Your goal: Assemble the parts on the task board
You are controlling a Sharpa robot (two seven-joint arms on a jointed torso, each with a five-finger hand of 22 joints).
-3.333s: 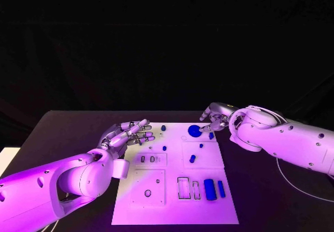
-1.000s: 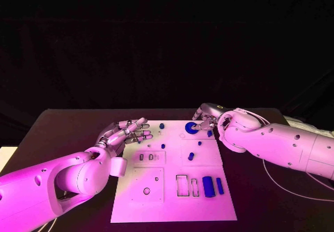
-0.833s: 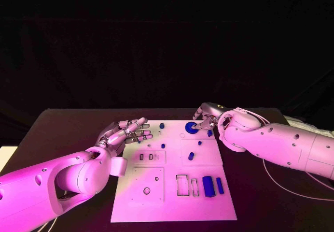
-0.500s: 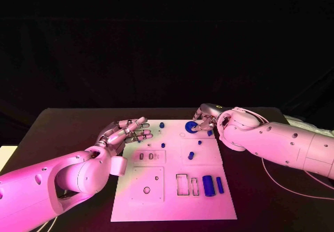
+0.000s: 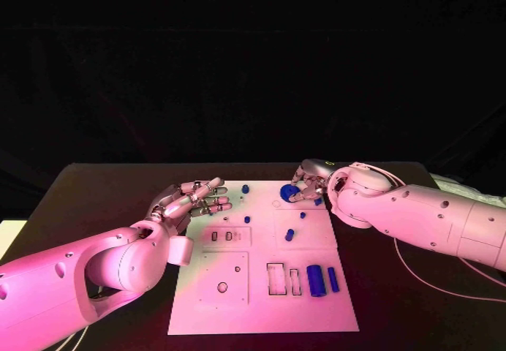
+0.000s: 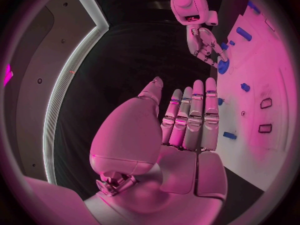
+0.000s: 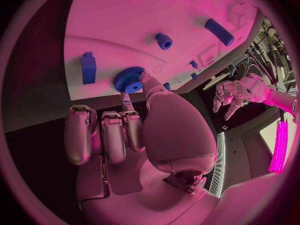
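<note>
The white task board (image 5: 264, 307) lies in the middle of the black table. At its far right corner my right hand (image 5: 308, 180) pinches a round blue gear (image 5: 290, 192) between thumb and a finger. The right wrist view shows that gear (image 7: 129, 80) at the fingertips, on the board (image 7: 144, 15), beside a blue block (image 7: 89, 68). My left hand (image 5: 193, 202) hovers over the board's far left edge, fingers spread and holding nothing. The left wrist view shows the left hand (image 6: 181, 125) flat and open.
Small blue pegs (image 5: 248, 219) (image 5: 289, 235) stand mid-board, and another (image 5: 245, 189) is at the far edge. Two blue cylinders (image 5: 315, 281) (image 5: 334, 280) lie by the rectangular slots (image 5: 277, 280) near the front right. A cable (image 5: 422, 281) runs across the table on the right.
The right hand has drawn in slightly on the gear, which still lies flat on the board. The left hand has stayed in place.
</note>
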